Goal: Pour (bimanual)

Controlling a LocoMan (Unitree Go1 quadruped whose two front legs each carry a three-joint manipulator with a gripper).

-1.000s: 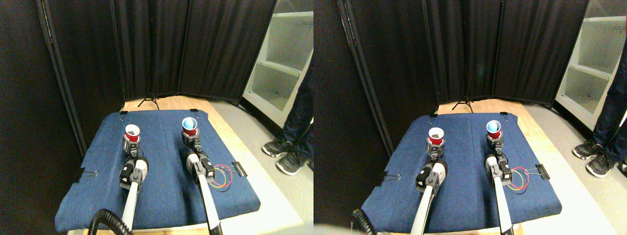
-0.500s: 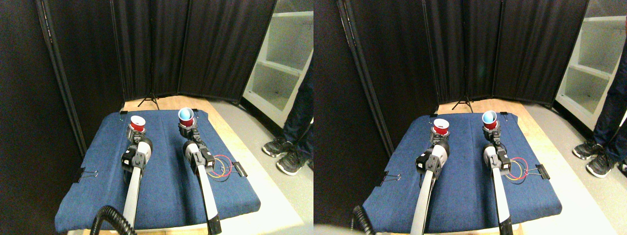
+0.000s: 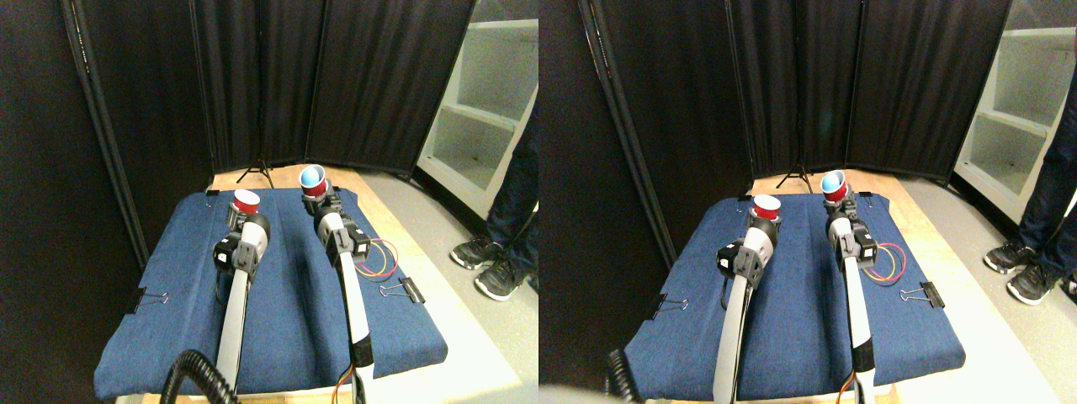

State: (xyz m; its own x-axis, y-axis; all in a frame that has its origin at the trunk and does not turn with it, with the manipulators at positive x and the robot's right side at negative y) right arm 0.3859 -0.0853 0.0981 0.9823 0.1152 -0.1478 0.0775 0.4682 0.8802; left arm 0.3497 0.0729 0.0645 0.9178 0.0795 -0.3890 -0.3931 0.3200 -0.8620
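Two red cups are sitting at the ends of the robot's two manipulators, both raised above the blue cloth (image 3: 278,311) that is covering the table. Toward the left, the left gripper (image 3: 241,217) is closing around the lower part of the left red cup (image 3: 246,201), which is standing roughly upright with its white rim facing up; the pale limb behind it is hiding most of the jaws, so only the grip on the cup is showing, not how wide they are standing. Further right and slightly farther away, the right gripper (image 3: 320,203) is clamping the base of the right red cup (image 3: 313,180), whose pale blue inside is showing because the cup is tilting, its mouth leaning toward the left and toward the camera. Both cups are staying apart, with a clear gap of cloth between them. Loops of red and yellow wire (image 3: 375,258) are lying on the cloth just right of the right limb, and black binder clips (image 3: 404,289) are pinching the cloth edges on the right and left sides. Dark curtains (image 3: 336,84) are hanging behind the table, and a person's shoes (image 3: 488,268) are standing on the floor at the far right.
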